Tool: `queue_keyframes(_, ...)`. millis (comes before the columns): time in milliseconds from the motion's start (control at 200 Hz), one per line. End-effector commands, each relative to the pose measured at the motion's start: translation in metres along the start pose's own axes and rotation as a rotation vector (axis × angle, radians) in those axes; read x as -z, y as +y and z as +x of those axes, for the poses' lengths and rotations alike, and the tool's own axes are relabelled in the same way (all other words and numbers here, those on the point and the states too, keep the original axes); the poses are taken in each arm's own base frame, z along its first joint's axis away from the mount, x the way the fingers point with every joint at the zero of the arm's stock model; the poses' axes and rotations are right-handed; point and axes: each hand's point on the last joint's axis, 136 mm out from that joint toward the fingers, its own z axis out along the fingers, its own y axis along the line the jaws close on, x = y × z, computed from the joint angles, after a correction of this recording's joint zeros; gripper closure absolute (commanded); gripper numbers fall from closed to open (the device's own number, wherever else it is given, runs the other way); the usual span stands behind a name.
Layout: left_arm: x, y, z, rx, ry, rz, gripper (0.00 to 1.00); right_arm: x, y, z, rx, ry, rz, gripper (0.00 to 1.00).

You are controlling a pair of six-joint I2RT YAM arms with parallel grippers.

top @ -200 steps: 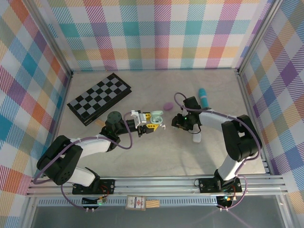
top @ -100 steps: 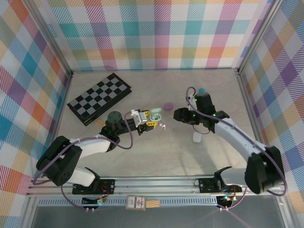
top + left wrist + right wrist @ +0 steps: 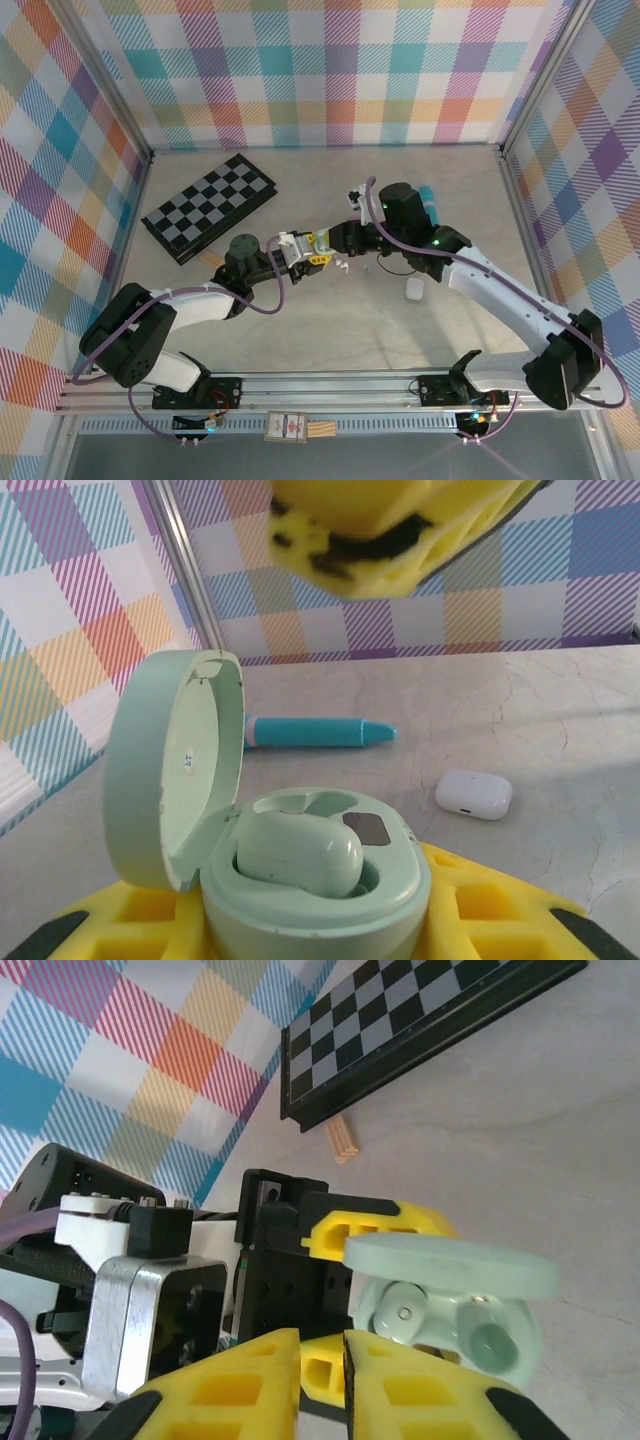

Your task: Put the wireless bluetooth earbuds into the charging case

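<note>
My left gripper [image 3: 317, 248] is shut on a pale green charging case [image 3: 318, 880] with its lid [image 3: 175, 765] swung open to the left. One pale green earbud [image 3: 298, 852] sits in a socket of the case, beside an empty socket. My right gripper [image 3: 339, 240] hovers right next to the open case [image 3: 450, 1305]. Its yellow fingers [image 3: 240, 1380] are shut, with nothing visible between them. One of those fingers [image 3: 400, 530] hangs above the case in the left wrist view. A small white earbud [image 3: 341, 265] lies on the table just in front of both grippers.
A white closed case [image 3: 413, 289] lies on the table to the right, and a teal pen [image 3: 310, 733] lies behind it. A folded chessboard [image 3: 210, 205] sits at the back left, with a small wooden piece [image 3: 343, 1138] by its edge. Checked walls enclose the table.
My right arm has swung left from beside the teal pen to the open case, and its jaws have closed. The left gripper has kept holding the case in place.
</note>
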Motion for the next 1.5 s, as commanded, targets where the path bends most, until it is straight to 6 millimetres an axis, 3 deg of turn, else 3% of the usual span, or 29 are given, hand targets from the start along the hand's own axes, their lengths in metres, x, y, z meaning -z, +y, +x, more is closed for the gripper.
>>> queue_keyframes(0, 0.002, 0.005, -0.008, -0.046, -0.016, -0.013, 0.67, -0.01, 0.003, 0.0, 0.021, 0.022, -0.012, 0.82)
queue_keyframes(585, 0.003, 0.005, -0.019, -0.049, -0.044, -0.005, 0.67, -0.035, -0.012, 0.017, -0.001, 0.09, 0.026, 0.83)
queue_keyframes(770, 0.003, 0.005, -0.018, -0.043, -0.038, -0.011, 0.67, -0.03, -0.011, 0.014, 0.018, 0.073, 0.047, 0.78)
queue_keyframes(945, 0.003, 0.005, -0.016, -0.042, -0.034, -0.011, 0.67, -0.02, -0.024, 0.012, 0.009, 0.037, 0.134, 0.72)
queue_keyframes(1495, 0.001, 0.004, -0.013, -0.035, -0.028, -0.005, 0.67, -0.036, -0.02, 0.016, 0.014, 0.094, 0.149, 0.69)
